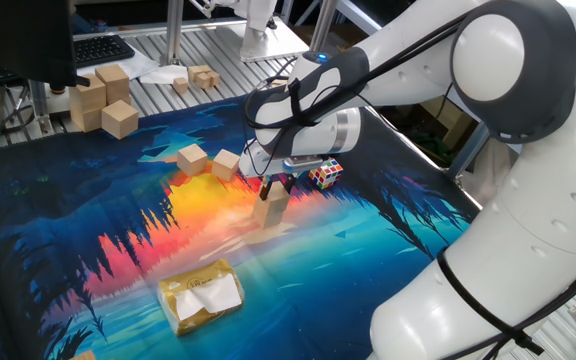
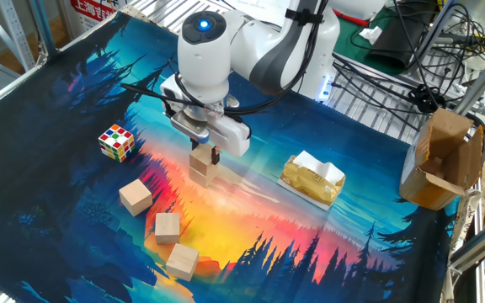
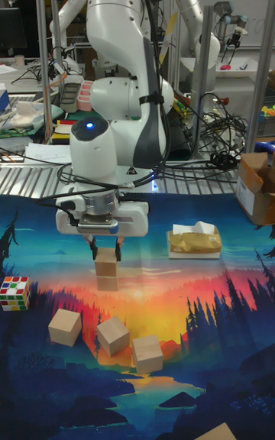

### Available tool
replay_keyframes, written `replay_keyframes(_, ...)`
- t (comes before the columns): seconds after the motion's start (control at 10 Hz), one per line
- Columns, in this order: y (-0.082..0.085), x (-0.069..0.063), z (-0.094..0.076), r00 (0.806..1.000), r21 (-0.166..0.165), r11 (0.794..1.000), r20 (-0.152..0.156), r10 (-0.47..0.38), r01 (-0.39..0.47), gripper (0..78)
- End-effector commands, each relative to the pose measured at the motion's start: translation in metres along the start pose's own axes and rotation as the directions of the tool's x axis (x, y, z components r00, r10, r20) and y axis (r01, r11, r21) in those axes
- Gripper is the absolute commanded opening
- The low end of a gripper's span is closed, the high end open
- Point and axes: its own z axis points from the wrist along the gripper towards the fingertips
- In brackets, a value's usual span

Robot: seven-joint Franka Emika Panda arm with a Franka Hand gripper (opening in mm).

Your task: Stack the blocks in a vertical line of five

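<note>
Worktop (image 2: 49,118), covered by a printed sunset-and-forest mat. Claw (image 3: 105,249): pointing straight down near the mat's centre, fingers either side of the upper cube of a two-cube stack (image 3: 106,272), gripping that cube. Stack: two small tan cubes, upper one sitting squarely on the lower, on the orange band of the mat. Loose cubes: three, in a loose cluster on the mat a little apart from the stack — first cube (image 3: 65,327), second cube (image 3: 113,335), third cube (image 3: 147,354); the second and third lie close to each other, none touching the stack. Puzzle cube (image 2: 116,142): multicoloured, on the blue part of the mat, apart from the stack and the cluster. Tissue pack (image 2: 311,179): gold wrapper with white tissue showing, on the opposite side of the stack from the puzzle cube, with bare mat between. Larger pale wooden blocks (image 1: 101,98): grouped off the mat edge on the metal rollers. Cardboard box (image 2: 440,160): on the mat's corner. Open mat lies on every side of the stack.
</note>
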Motion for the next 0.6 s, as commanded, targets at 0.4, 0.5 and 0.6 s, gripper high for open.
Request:
replay_keyframes(0.4,-0.0002,0.0005,0.0005,1.000,0.001,1.000,-0.001,0.004,-0.004,77.4)
replay_keyframes(0.5,-0.0002,0.0005,0.0005,1.000,0.001,1.000,-0.001,0.004,-0.004,77.4)
replay_keyframes(0.6,-0.0002,0.0005,0.0005,1.000,0.001,1.000,-0.001,0.004,-0.004,77.4)
